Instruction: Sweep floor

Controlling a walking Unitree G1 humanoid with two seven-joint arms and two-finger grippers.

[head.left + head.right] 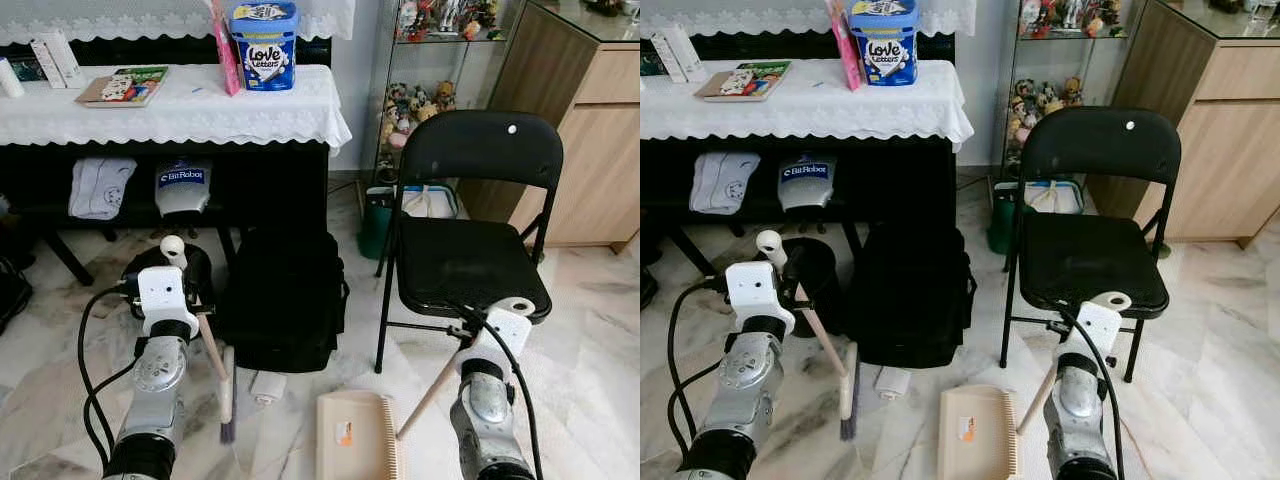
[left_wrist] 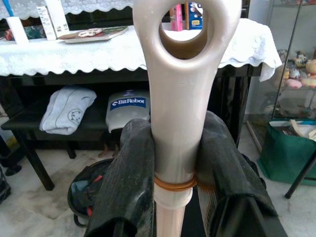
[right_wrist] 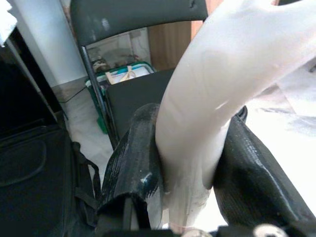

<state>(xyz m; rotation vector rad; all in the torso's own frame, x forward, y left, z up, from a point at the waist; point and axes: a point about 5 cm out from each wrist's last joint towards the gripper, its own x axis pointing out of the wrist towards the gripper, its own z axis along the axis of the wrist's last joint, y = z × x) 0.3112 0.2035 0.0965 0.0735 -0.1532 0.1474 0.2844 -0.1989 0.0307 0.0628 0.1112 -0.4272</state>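
My left gripper [image 2: 173,168] is shut on the beige handle of a small broom [image 1: 213,352]. The handle's looped end [image 1: 173,248] sticks up above the wrist, and the dark bristles [image 1: 227,430] touch the marble floor. My right gripper [image 3: 190,168] is shut on the long pale handle [image 1: 432,392] of a beige dustpan [image 1: 350,435]. The pan lies flat on the floor between my two arms. A crumpled white scrap [image 1: 267,386] lies on the floor between the broom head and the pan, just in front of a black bag.
A black backpack [image 1: 283,300] stands on the floor straight ahead. A black folding chair [image 1: 470,255] is close on the right. Behind are a table with a white lace cloth [image 1: 180,110], a green bag [image 1: 378,225] and a wooden cabinet [image 1: 590,150].
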